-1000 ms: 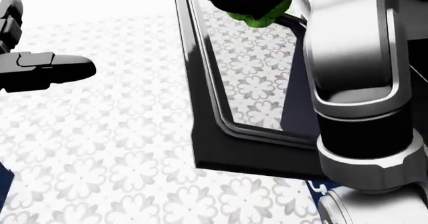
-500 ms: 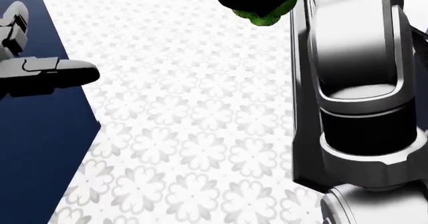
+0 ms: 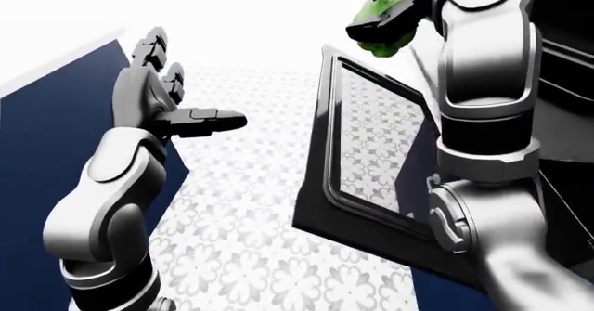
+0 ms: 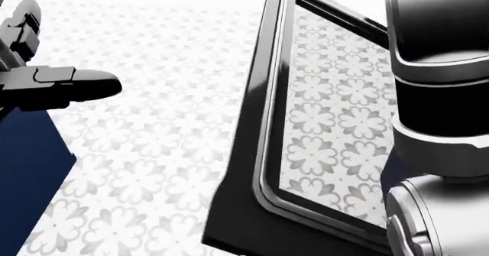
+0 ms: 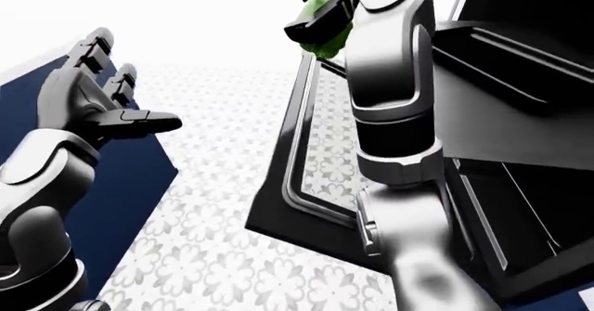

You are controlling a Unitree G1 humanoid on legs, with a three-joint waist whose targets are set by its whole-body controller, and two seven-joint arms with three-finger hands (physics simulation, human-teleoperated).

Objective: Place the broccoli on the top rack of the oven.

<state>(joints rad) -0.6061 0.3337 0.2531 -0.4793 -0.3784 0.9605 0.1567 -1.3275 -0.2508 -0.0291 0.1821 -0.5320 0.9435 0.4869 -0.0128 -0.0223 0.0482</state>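
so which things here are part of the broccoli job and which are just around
Job things:
green broccoli, gripped in the right hand
black glass-paned oven door, open
dark oven rack

Just around:
empty open left hand
dark blue cabinet panel
patterned tile floor

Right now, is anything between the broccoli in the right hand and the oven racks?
Nothing visible blocks it. The right hand holds the broccoli above the far edge of the lowered oven door. The oven cavity stands open to the right; which rack is the top one is unclear.
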